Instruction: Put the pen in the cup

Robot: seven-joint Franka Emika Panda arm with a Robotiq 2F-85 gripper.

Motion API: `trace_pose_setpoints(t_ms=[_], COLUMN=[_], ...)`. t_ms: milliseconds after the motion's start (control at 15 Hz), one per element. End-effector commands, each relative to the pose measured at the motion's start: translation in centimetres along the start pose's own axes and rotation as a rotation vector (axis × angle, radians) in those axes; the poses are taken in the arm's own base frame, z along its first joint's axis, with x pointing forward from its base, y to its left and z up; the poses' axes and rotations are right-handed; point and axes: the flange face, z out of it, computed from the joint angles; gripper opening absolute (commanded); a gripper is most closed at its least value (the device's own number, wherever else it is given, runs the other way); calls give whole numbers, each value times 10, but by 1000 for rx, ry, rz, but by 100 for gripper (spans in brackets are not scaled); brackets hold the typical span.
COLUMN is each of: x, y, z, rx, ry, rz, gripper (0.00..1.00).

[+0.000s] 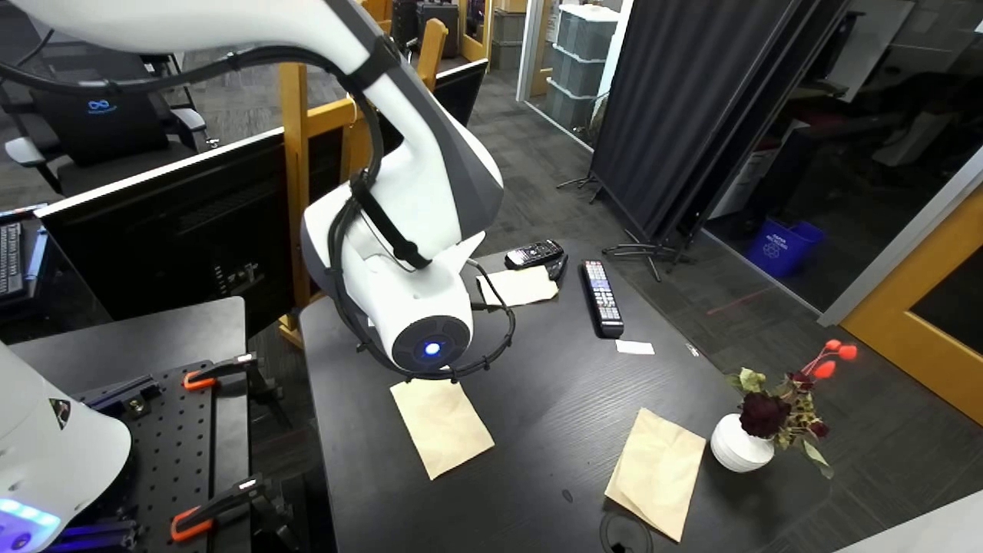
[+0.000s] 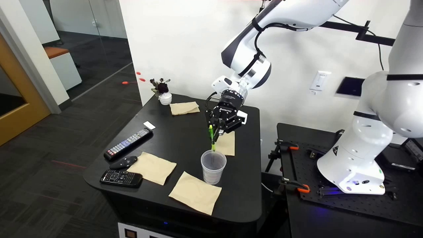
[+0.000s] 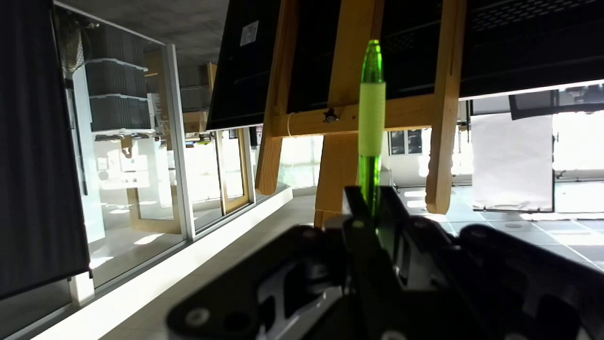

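The claw (image 3: 372, 200) pinches the pen (image 3: 372, 123), twelve o'clock from the cup (image 2: 212, 172) in an exterior view: grasp done, drop-in remaining!

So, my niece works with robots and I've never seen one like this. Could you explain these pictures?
The white machine is a robot arm; the black gripper at its end works like pincers. Two pictures come from cameras outside the robot; the third, upside down, from a camera on its wrist. The gripper holds a green pen. In an exterior view, the pen's lower end shows at the rim of a translucent cup; I can't tell if it is over the opening. On the black table lie several pieces of tan paper, a white card, two remotes and a dark gadget; the cup and a vase with flowers stand there.
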Motion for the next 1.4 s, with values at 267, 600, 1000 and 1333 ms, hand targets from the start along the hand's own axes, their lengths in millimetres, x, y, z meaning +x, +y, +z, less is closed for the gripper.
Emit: trace_pose_setpoints(t_ms=[267, 600, 1000, 1333], x=[-30, -28, -23, -28], y=[-10, -7, -4, -4], z=[-3, -8, -7, -7], rx=[4, -6, -18, -20], ry=[-53, -86, -89, -101], rz=[0, -5, -16, -9], gripper=[3, 3, 3, 3])
